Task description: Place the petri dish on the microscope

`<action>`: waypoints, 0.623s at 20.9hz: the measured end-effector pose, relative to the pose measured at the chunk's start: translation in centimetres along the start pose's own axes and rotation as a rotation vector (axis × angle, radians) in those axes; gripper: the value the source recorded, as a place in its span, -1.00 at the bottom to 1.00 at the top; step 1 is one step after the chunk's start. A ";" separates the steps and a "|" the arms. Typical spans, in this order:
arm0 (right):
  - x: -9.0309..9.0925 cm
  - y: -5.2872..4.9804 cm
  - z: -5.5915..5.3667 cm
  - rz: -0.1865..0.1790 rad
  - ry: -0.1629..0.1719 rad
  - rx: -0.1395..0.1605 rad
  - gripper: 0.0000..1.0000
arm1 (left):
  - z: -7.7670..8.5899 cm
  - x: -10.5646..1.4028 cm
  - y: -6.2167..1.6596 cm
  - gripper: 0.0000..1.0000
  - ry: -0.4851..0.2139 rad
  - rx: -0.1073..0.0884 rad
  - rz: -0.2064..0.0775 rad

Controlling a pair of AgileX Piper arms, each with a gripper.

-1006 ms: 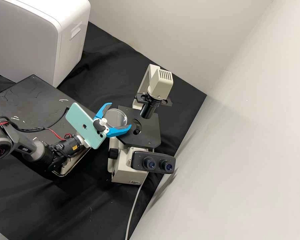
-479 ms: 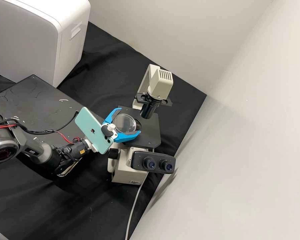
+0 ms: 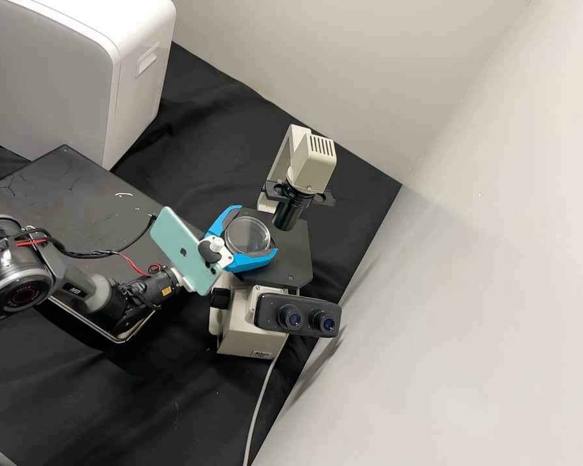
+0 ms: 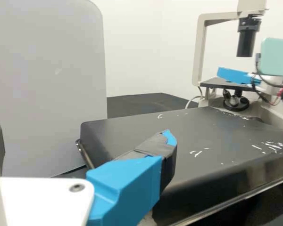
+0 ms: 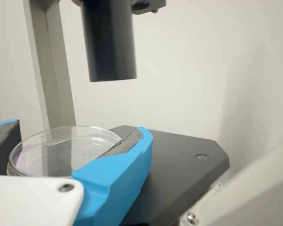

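Gripping the clear petri dish (image 3: 247, 236) between its two blue fingers, the right gripper (image 3: 254, 232) held it over the black stage (image 3: 293, 254) of the microscope (image 3: 256, 330), near the dark tube (image 5: 108, 40) hanging above. Whether the dish touched the stage could not be told. The left gripper (image 4: 80, 132) sat well apart with fingers spread wide, beside a black plate (image 4: 203, 141) and a white box (image 4: 47, 70).

High view down over the bench (image 3: 194, 149); both wrist views low, toward the shared microscope (image 3: 243, 327).
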 end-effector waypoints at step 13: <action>1.5 -1.3 0.4 0.047 0.025 -0.040 -1.00 | 0.0 0.1 -0.11 1.00 0.002 -0.003 -0.005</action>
